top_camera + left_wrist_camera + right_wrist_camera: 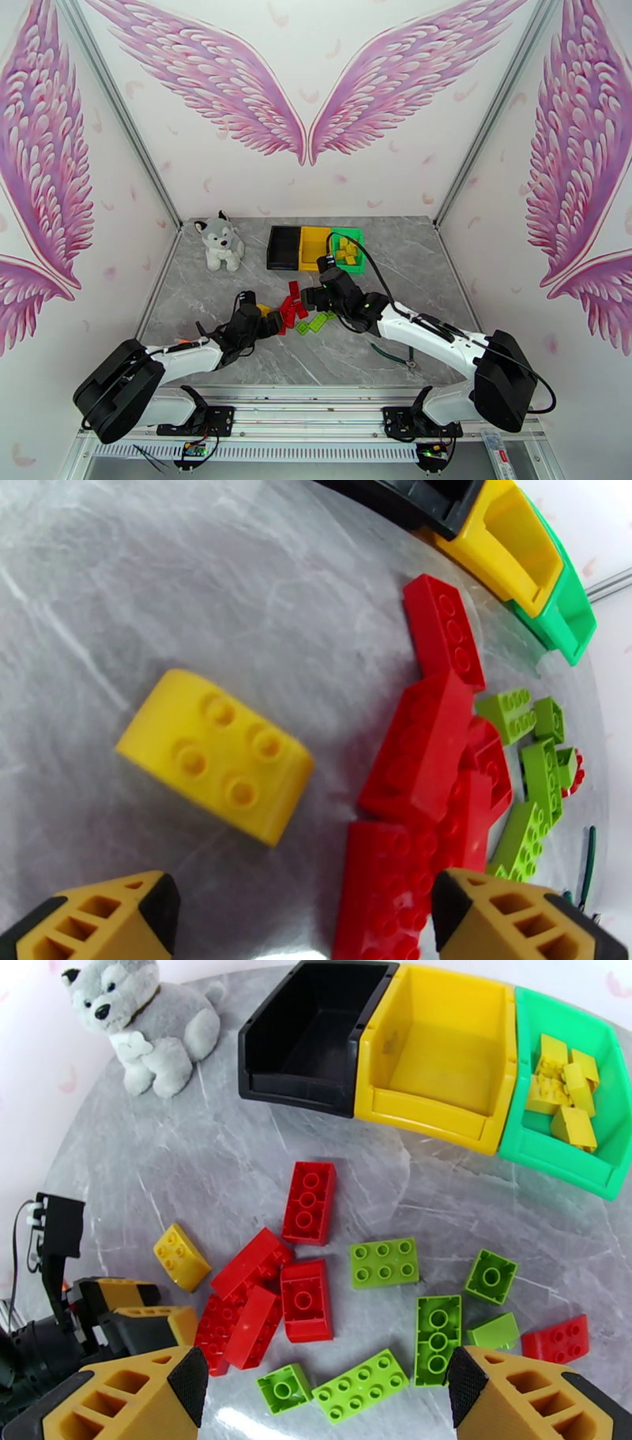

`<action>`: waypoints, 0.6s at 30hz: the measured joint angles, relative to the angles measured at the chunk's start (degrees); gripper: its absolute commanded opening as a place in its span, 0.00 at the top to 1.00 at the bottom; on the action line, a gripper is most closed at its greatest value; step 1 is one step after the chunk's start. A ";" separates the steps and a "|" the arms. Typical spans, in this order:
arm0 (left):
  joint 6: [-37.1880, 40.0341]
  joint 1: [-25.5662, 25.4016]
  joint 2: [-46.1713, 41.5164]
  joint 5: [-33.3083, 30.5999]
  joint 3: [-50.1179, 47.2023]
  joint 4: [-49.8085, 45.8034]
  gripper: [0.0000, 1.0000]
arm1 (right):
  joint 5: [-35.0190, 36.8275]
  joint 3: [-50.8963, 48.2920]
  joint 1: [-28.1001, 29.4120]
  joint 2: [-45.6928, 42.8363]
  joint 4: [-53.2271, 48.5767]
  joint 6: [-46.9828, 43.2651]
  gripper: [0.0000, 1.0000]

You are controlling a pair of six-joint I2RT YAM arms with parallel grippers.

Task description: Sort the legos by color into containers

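Ok, both grippers are open. My L gripper (pixel 304 906): jaws spread wide, nothing between them, low over the grey table (pixel 197 575). One yellow brick (pixel 215 754) lies studs up just ahead of it, apart from both fingers. To its right is a pile of red bricks (pixel 423 788), some overlapping, w/ one reaching in close to my right-hand finger (pixel 513 918). Green bricks (pixel 531 784) sit just past the reds.

My R gripper (pixel 324 1386): jaws also wide apart, holding nothing, above the brick scatter. From its cam the green bricks lie loose on the table, right of the red pile. A lone red brick (pixel 557 1339) sits at the far right, well apart from the pile.

Bins stand in a row at the back of the table, touching side by side: black bin (pixel 294 1086) on the left, yellow bin (pixel 426 1110) in the mid, green bin (pixel 553 1157) on the right. Several yellow bricks (pixel 565 1086) lie inside the green bin. Toy husky (pixel 142 1023) sits left of the black bin, apart from it.

Top cam: both grippers are at table centre, L on the left, R on the right, w/ the red pile between them. Can't tell if either touches a brick.
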 measured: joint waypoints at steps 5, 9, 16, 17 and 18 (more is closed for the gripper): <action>-0.61 1.75 3.58 -0.76 2.16 2.16 0.14 | 0.35 0.00 0.00 -0.04 -0.02 0.00 0.14; -0.04 3.39 7.26 -1.16 5.62 1.90 0.16 | 0.52 0.00 0.00 -0.07 -0.17 0.00 0.14; 4.85 4.68 14.16 -3.32 14.34 -4.22 0.28 | 1.49 0.00 0.00 -1.22 -0.22 0.00 0.14; 5.73 4.68 14.71 -3.76 15.28 -5.42 0.30 | 1.66 0.00 0.00 -1.46 -0.20 0.00 0.14; 6.71 4.66 15.23 -4.11 16.26 -6.69 0.31 | 1.73 0.00 0.00 -1.64 -0.22 0.00 0.13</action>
